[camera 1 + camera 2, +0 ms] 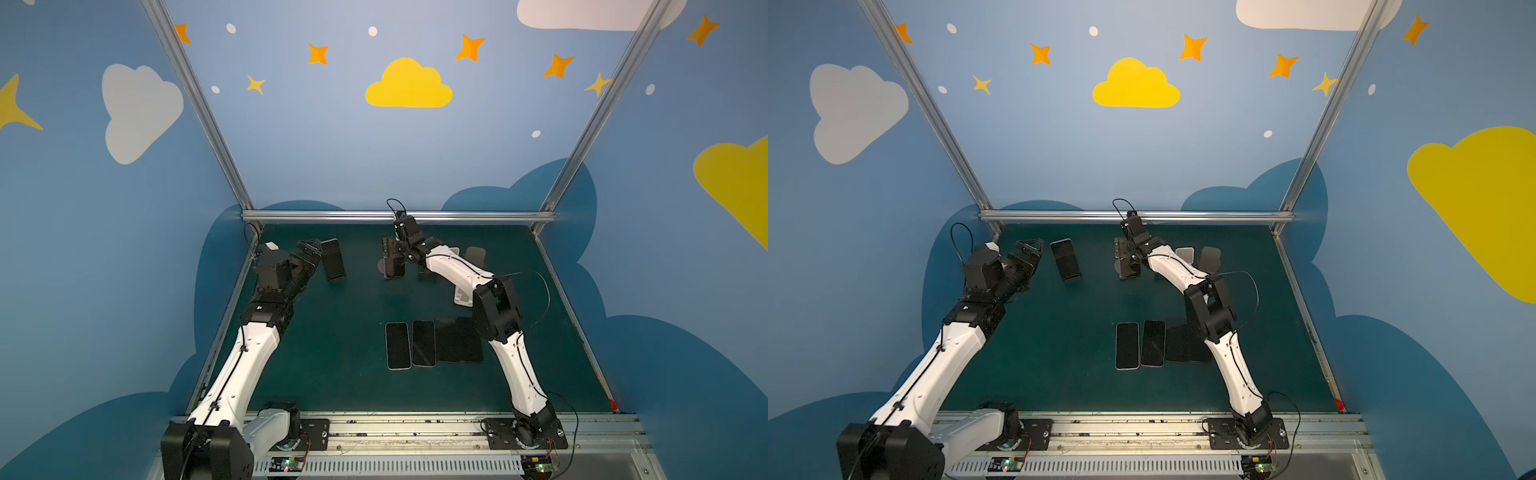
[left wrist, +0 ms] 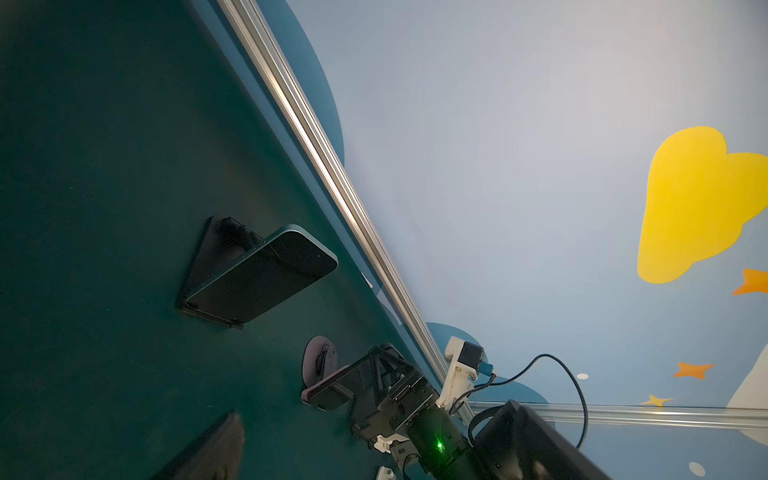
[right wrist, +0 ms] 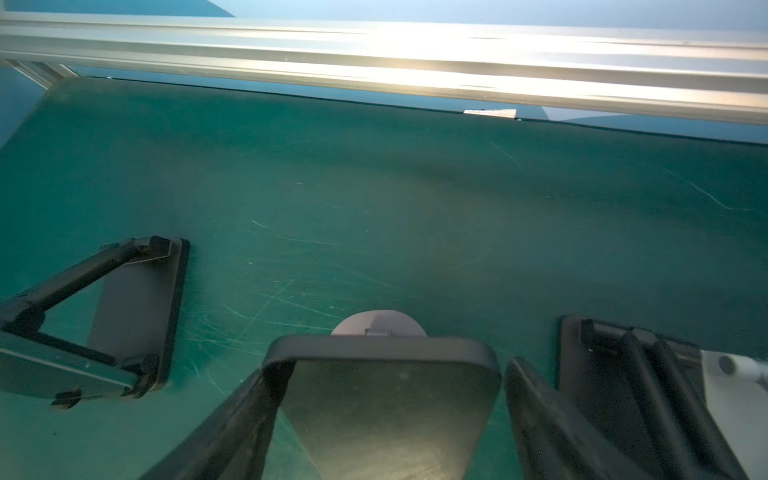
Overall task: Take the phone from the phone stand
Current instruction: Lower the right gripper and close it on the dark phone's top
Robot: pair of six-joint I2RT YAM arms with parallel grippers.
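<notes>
Glass-fronted and probably slick, the phone (image 3: 386, 399) leans on its round-based phone stand (image 3: 378, 322) at the back middle of the green table (image 3: 415, 208). The right gripper (image 3: 390, 374) is partly closed over the phone's top end, with one finger along each long edge. Contact looks firm on one side. On the other I think the pad touches, though a dark sliver there makes it hard to be sure.

With a hold that shallow, a lift could let the phone pivot or slip back onto the stand (or drag the stand over with it, should the lower lip catch). A sideways pull risks knocking the neighbouring black stand (image 3: 623, 365) just beside the finger.

The left gripper (image 1: 309, 249) hangs wide open and empty near another propped phone (image 1: 333, 259), well apart from this work.
</notes>
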